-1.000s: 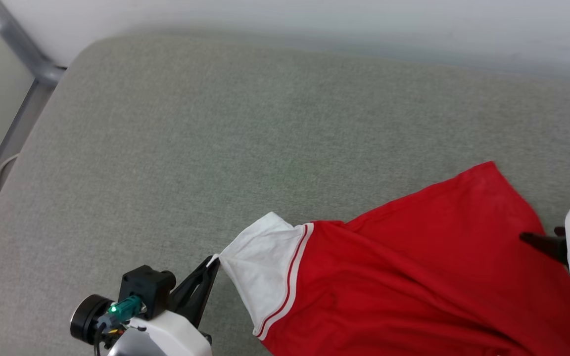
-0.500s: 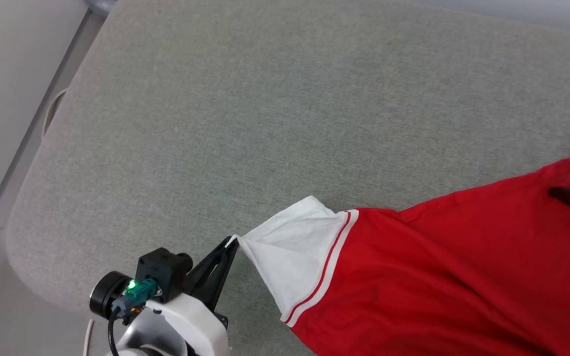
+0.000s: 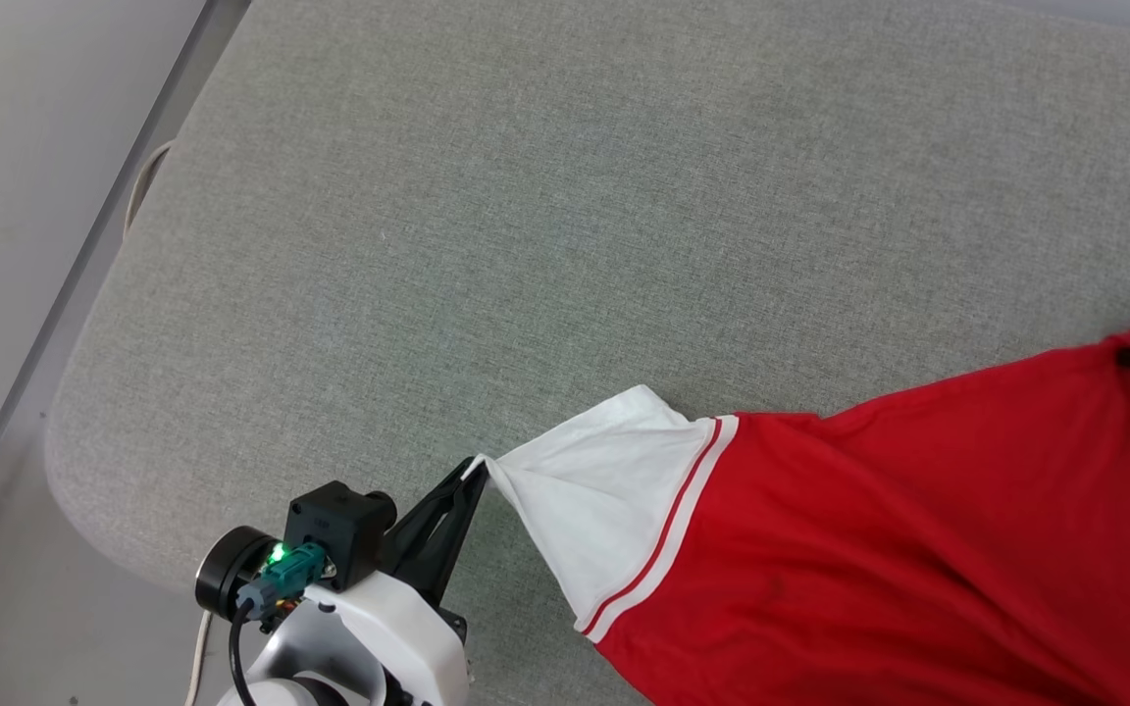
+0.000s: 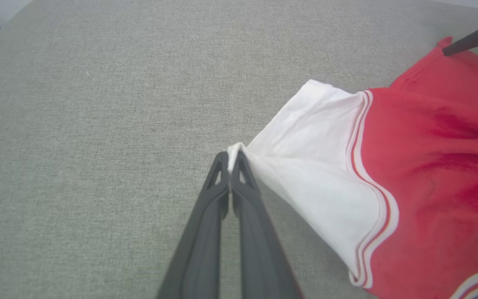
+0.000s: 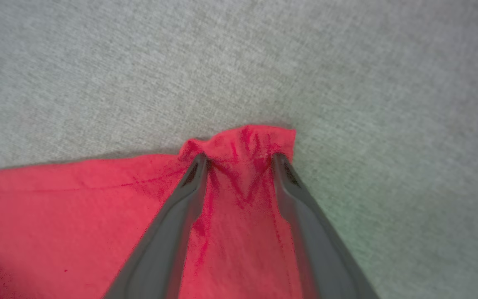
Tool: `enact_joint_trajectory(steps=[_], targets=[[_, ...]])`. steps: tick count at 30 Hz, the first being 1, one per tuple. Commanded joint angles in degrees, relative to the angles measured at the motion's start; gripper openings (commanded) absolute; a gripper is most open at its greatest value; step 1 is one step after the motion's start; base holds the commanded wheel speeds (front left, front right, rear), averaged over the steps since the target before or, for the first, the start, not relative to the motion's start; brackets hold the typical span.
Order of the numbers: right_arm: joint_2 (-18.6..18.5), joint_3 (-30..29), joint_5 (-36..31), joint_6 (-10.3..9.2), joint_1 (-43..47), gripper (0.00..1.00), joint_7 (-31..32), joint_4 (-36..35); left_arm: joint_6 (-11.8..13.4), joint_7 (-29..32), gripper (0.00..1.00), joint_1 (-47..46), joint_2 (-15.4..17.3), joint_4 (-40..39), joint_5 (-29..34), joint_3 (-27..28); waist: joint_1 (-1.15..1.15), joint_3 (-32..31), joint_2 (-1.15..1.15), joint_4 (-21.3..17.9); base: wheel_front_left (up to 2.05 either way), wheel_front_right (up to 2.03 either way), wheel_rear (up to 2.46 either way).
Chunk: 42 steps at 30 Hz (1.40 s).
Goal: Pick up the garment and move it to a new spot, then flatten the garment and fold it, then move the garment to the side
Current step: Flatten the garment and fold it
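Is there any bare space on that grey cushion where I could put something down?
Yes. The grey fabric cushion is bare over its far half and left side, up to the red jersey shirt with a white sleeve. The near right is crowded: shirt, left claw pinching the sleeve tip, right claw astride a red corner.

A grey-green woven cushion [image 3: 565, 196] spreads across the head view in soft, even light, its near left corner rounded. Along its left side a grey rail [image 3: 84, 260] runs slantwise, and a pale cable [image 3: 133, 191] loops out beside the cushion's edge. Beyond the rail lies a plain pale surface [image 3: 6, 118], wall or floor I cannot tell. Grey floor [image 3: 16, 608] shows below the corner.
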Motion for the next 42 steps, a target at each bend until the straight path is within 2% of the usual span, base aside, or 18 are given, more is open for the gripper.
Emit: enact_joint_trajectory(steps=[1, 12, 23, 33, 42], targets=[[1.7, 2.1, 0.7, -0.04, 2.2, 0.00, -0.7, 2.9, 0.0, -0.3, 0.00, -0.8, -0.1, 0.4, 0.1, 0.0, 0.00, -0.1, 0.00, 0.0, 0.00, 0.00, 0.00], [1.2, 4.1, 1.7, -0.04, -0.3, 0.00, -11.0, 5.5, 0.7, -0.8, 0.00, -0.7, 0.8, 0.8, 0.0, 0.8, 0.00, -3.7, 0.00, -1.7, 0.00, 0.00, 0.00], [1.2, 6.9, 4.7, -0.04, -3.5, 0.00, -23.7, 7.8, 2.4, -0.4, 0.00, 0.0, 4.0, -1.6, 0.4, 3.6, 0.00, -11.7, 0.00, -7.0, 0.00, 0.00, 0.00], [0.7, 8.3, 8.3, -0.05, -5.4, 0.00, -29.9, 2.7, 3.7, -0.6, 0.00, -3.3, 7.6, -7.3, 0.3, 8.9, 0.00, -17.4, 0.00, -13.5, 0.00, 0.00, 0.00], [3.1, 4.0, 8.7, -0.05, -5.6, 0.00, -32.1, -4.2, 4.9, -1.2, 0.00, -10.4, 10.5, -11.2, 1.3, 14.5, 0.00, -19.9, 0.00, -18.5, 0.00, 0.00, 0.00]])
